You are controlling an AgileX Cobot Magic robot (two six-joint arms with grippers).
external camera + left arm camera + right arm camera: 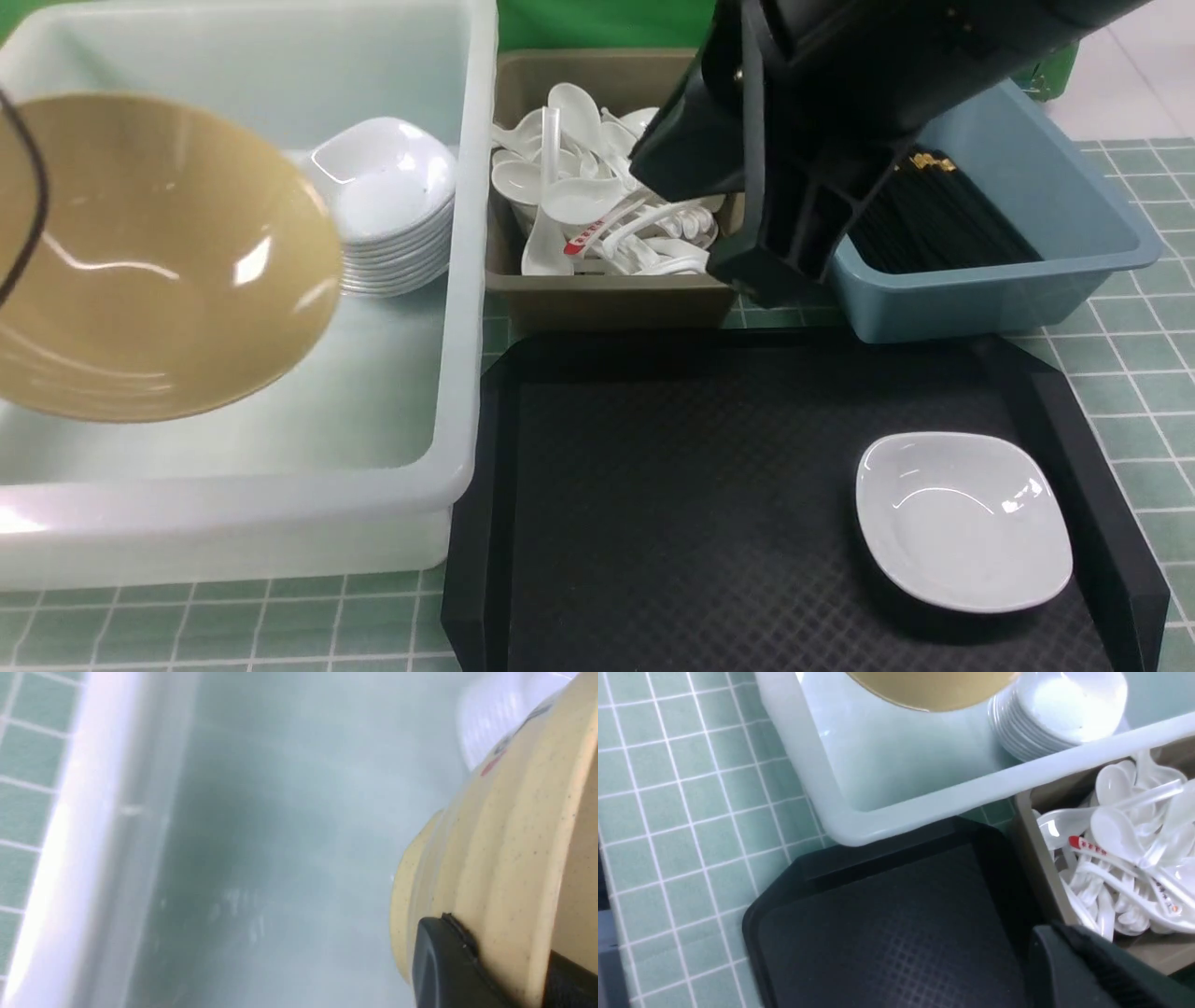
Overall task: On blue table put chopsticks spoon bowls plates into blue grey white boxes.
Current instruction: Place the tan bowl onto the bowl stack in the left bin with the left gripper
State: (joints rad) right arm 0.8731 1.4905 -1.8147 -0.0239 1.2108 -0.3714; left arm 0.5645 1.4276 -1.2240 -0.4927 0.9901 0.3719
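The wide mustard-yellow bowl (140, 261) hangs tilted over the big translucent white box (457, 392). In the left wrist view my left gripper (504, 961) is shut on the bowl (509, 849), one finger on each side of its wall; this gripper is out of the front view. The small white plate (962, 518) lies on the black tray's right side. My right gripper (766, 271) hovers nearly shut above the tray's far edge, between the grey-brown box (607, 299) of white spoons (579, 196) and the blue box (1008, 289) of black chopsticks (943, 219).
A stack of white dishes (392, 205) stands in the white box behind the bowl. The black textured tray (700, 485) sits on the tiled blue table (1139, 373) in front of the boxes. My right arm hides part of the grey-brown and blue boxes.
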